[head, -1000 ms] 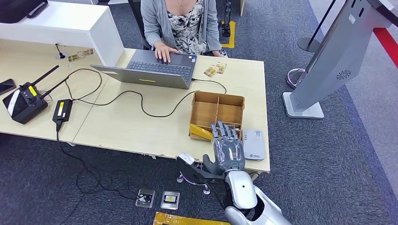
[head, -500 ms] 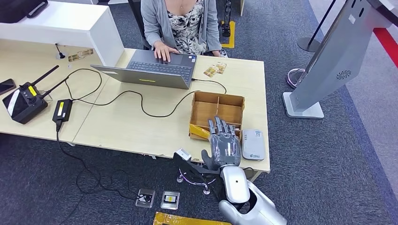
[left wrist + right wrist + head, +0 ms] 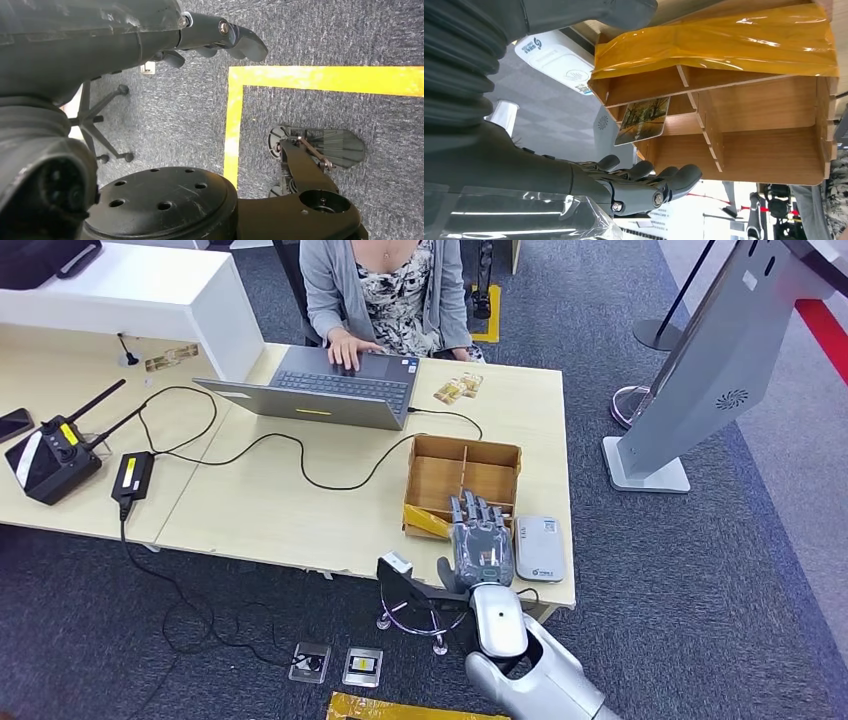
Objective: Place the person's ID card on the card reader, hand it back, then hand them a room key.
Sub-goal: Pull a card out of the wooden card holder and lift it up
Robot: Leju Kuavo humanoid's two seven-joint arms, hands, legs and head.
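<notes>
1. The right hand (image 3: 482, 543) is raised over the near edge of the table (image 3: 280, 510), palm down, its fingers straight and slightly spread, with nothing in it.
2. The fingertips reach over the near side of the wooden box (image 3: 462, 486), a divided tray with yellow tape along its near wall.
3. In the right wrist view, the right hand's fingers (image 3: 659, 179) extend toward the box (image 3: 744, 125) without touching anything, and a card with a landscape picture (image 3: 644, 120) leans inside one of the near compartments. Whether this is the room key or the ID card cannot be told.
4. The white card reader (image 3: 539, 548) lies flat on the table just beside the right hand, on the side away from the robot's left, close to the table corner; no card is seen on it.
5. The left hand (image 3: 210, 42) hangs low over the carpet, its fingers loosely curved and holding nothing.
6. Across the table a person in a grey cardigan (image 3: 385, 285) rests a hand on a laptop (image 3: 335, 390).
7. Two small cards (image 3: 458, 388) lie on the table beside the laptop, near the person.
8. A cable (image 3: 300, 455) runs across the table, and a black controller (image 3: 50, 455) sits on the far left.
</notes>
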